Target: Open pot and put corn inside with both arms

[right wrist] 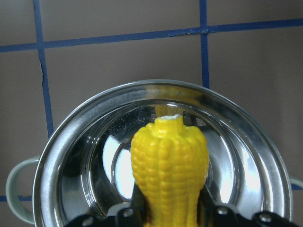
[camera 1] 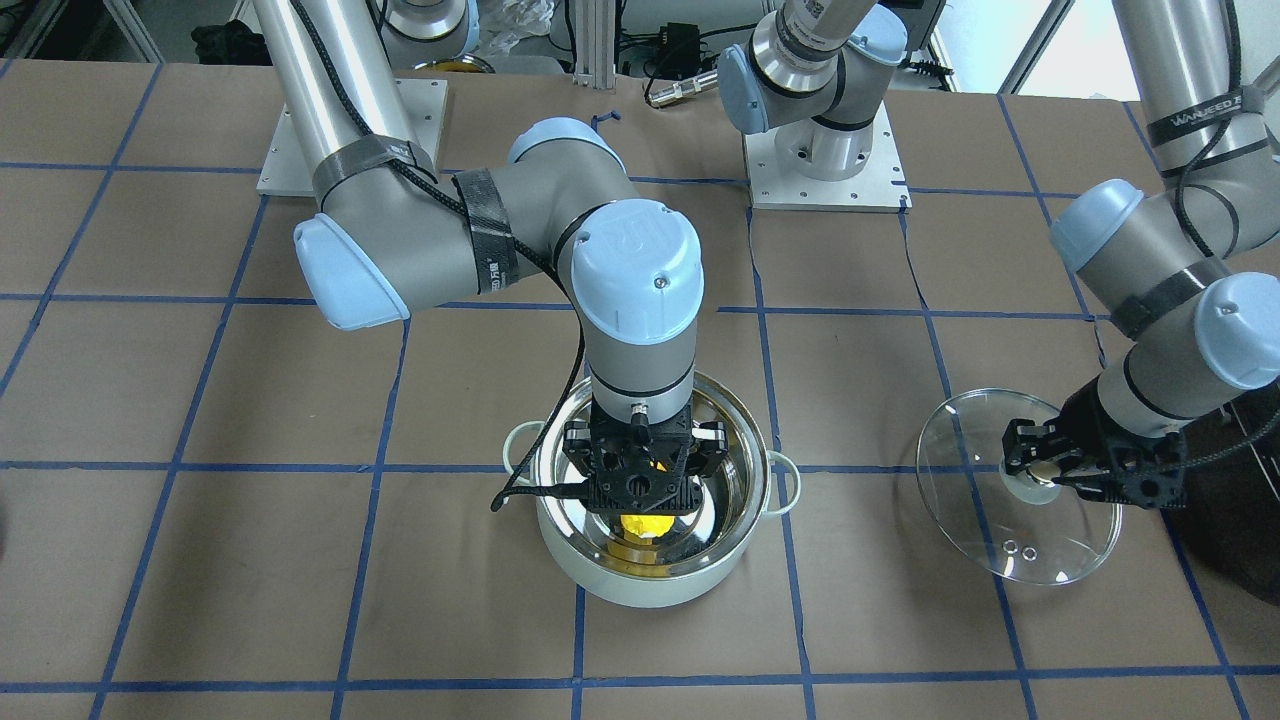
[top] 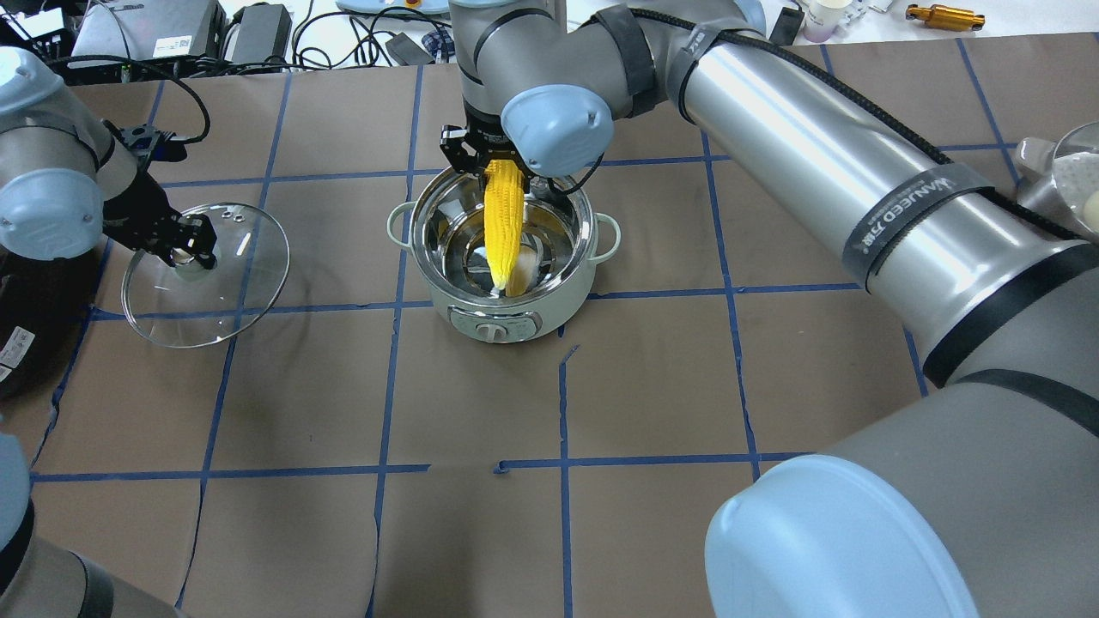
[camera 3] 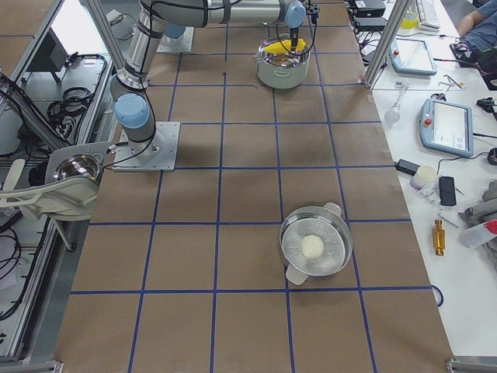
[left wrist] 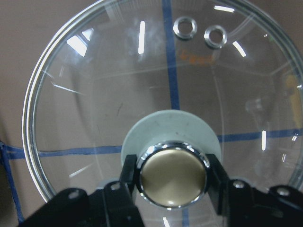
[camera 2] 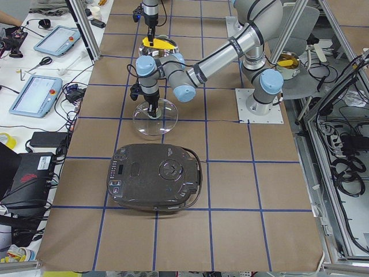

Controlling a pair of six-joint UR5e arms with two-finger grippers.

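Observation:
The pale mint-white pot (top: 494, 322) stands open in the middle of the table, its steel inside showing (camera 1: 730, 470). My right gripper (top: 494, 165) is directly above it, opening to release the yellow corn (top: 506, 227). The corn hangs tip down inside the rim, and it also shows in the right wrist view (right wrist: 170, 161) and the front view (camera 1: 645, 522). My left gripper (top: 185, 251) is off to the pot's side, shut on the beige knob (left wrist: 173, 176) of the glass lid (top: 232, 283). It holds the lid tilted low over the table (camera 1: 985, 520).
A big black appliance (camera 2: 155, 176) lies beyond the lid near the table's left end. A steel steamer bowl with a white bun (camera 3: 314, 249) sits toward the right end. Both arm bases (camera 1: 825, 160) stand at the robot's table edge.

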